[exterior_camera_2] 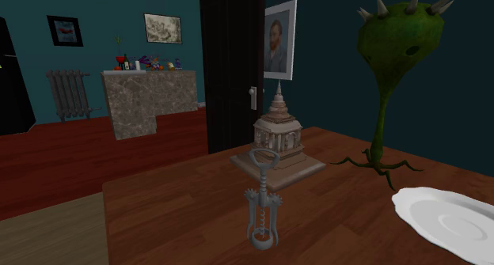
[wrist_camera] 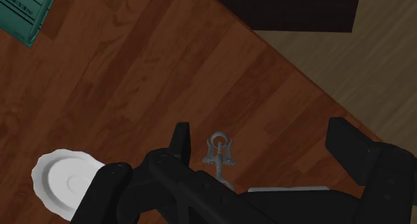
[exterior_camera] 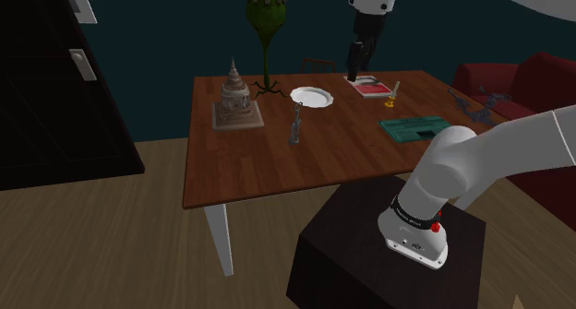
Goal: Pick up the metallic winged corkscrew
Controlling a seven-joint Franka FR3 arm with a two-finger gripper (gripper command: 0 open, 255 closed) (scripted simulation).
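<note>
A brown wooden table stands in a teal-walled room on a pale board floor. The grey winged corkscrew stands upright near the middle of the tabletop, touching nothing. In the shoulder view a white plate lies at its 1 o'clock and a small temple model at its 10 o'clock. The second exterior view shows its ring base on the wood, wings folded down and loop handle on top.

The gripper hangs high over the table's far side, with the corkscrew well apart at about its 8 o'clock. In the wrist view its fingers stand wide apart, holding nothing, and the corkscrew sits far below, nearer one finger than the other.

The step in hand looks like the approach. It would go best if the hand first centres the corkscrew between the fingers, then comes straight down and closes across the wings below the handle. So tall a thing on so small a base would probably tip at a sideways brush.
</note>
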